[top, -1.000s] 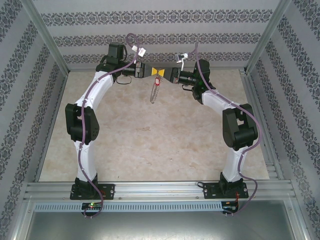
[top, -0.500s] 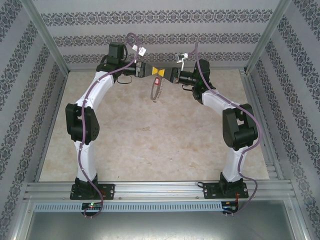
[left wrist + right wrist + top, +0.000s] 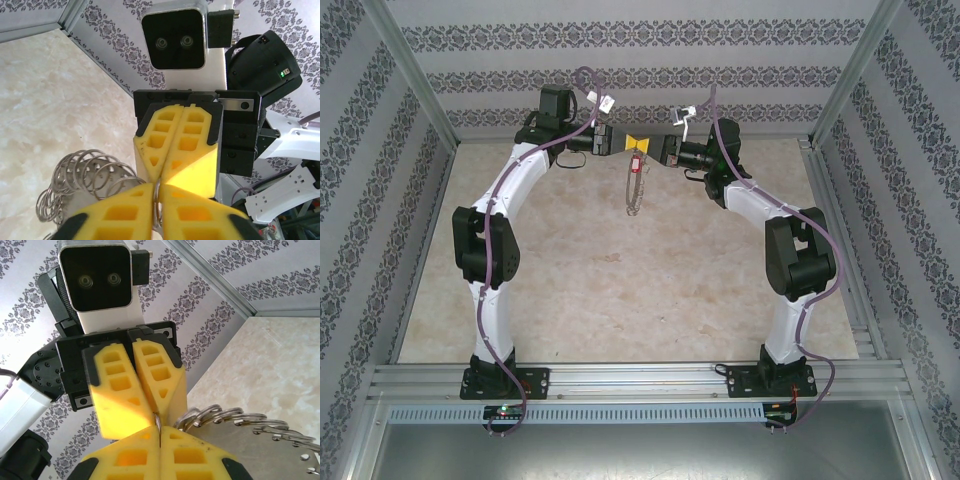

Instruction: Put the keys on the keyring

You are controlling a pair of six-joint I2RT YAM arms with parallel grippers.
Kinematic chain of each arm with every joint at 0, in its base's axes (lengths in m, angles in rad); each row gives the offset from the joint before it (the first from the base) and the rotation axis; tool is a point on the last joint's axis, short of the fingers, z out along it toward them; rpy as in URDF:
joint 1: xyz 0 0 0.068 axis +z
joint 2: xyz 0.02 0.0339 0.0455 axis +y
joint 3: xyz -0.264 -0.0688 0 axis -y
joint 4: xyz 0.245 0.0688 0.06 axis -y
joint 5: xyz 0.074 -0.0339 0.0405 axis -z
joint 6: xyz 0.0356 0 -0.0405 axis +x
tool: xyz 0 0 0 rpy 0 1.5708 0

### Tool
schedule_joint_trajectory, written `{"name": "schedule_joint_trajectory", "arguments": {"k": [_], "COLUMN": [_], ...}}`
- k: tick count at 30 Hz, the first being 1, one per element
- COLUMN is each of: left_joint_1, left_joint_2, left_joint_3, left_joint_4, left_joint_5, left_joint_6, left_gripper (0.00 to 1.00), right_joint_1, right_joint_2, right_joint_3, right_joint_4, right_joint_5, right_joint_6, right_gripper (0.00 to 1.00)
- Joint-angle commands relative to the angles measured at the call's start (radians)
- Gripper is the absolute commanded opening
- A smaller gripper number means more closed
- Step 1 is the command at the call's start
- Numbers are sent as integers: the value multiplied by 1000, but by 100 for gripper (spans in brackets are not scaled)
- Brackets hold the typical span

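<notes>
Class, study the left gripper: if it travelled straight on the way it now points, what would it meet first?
The right gripper: its yellow tips meet the left gripper tip to tip, with the keyring wire pinched between them, so contact looks immediate.

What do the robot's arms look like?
The left arm and right arm are white tubes with chunky black joints, and a purple cable loops along each. The left tool and right tool have bright yellow fingers full of square holes, set on black blocks, with a grey camera box behind.
</notes>
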Motion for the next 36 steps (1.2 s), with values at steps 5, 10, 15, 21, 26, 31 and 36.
{"name": "schedule_joint_trajectory", "arguments": {"k": [5,10,15,21,26,31,36], "left_joint_1": [-15,-14,-16,-16,-16,-23,-28], "left_joint_2": [-22,-57,-94,-126,-141,-144,-143], "left_joint_3": [-39,-74,-116,-154,-167,-167,-164], "left_joint_4": [194,306,432,539,578,595,599], "left_joint_5": [56,57,58,57,59,66,71], "left_joint_6": [-88,-158,-245,-322,-352,-366,-372], "left_gripper": [0,0,0,0,0,0,0], "right_joint_1": [1,-29,-44,-43,-37,-25,-12], "right_joint_2": [-25,-83,-119,-123,-113,-102,-91], "right_joint_3": [-13,-97,-158,-182,-168,-133,-96], "right_joint_4": [96,138,162,178,180,173,171], "right_joint_5": [13,35,40,37,33,30,23], "right_joint_6": [21,25,19,15,17,14,8], "right_gripper": [13,28,32,34,41,55,58]}}
